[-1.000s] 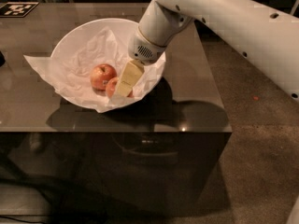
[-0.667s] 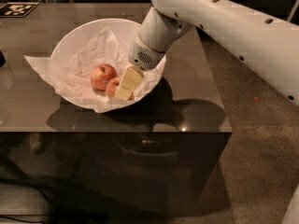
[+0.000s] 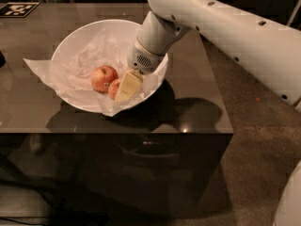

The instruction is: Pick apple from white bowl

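The white bowl (image 3: 70, 46) sits on the dark table, lined with crumpled white paper. Two red apples lie in its front half. The larger apple (image 3: 103, 77) is on the left and in full view. The smaller apple (image 3: 113, 89) lies just right of it, touching it, and is partly hidden by my gripper (image 3: 124, 91). The gripper reaches down into the bowl from the right, its cream-coloured tip pressed against the smaller apple's right side. Neither apple is lifted.
The dark glossy table (image 3: 188, 102) has its front edge just below the bowl and its right edge close by. The paper liner (image 3: 40, 67) hangs over the bowl's left rim. A black-and-white marker tag (image 3: 16, 8) lies at the table's far left corner.
The gripper has sunk a little lower into the bowl toward the smaller apple. The apples and the bowl have not moved.
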Controlling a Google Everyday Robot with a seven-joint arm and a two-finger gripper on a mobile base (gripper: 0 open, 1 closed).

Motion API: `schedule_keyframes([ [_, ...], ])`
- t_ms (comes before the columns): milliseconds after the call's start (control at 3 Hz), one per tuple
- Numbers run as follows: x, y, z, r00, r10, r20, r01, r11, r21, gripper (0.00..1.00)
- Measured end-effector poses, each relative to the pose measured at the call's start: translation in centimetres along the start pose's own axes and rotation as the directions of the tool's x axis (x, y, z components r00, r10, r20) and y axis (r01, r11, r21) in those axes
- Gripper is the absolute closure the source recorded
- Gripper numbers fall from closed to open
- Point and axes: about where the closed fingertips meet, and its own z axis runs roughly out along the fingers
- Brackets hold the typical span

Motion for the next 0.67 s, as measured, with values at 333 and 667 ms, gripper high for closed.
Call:
schedule_keyframes([
  [333, 0.00, 0.00, 0.00, 1.000, 0.000, 0.000, 0.000, 1.0000, 0.000, 0.43],
  [667, 0.00, 0.00, 0.01, 1.000, 0.000, 0.000, 0.000, 1.0000, 0.000, 0.66],
])
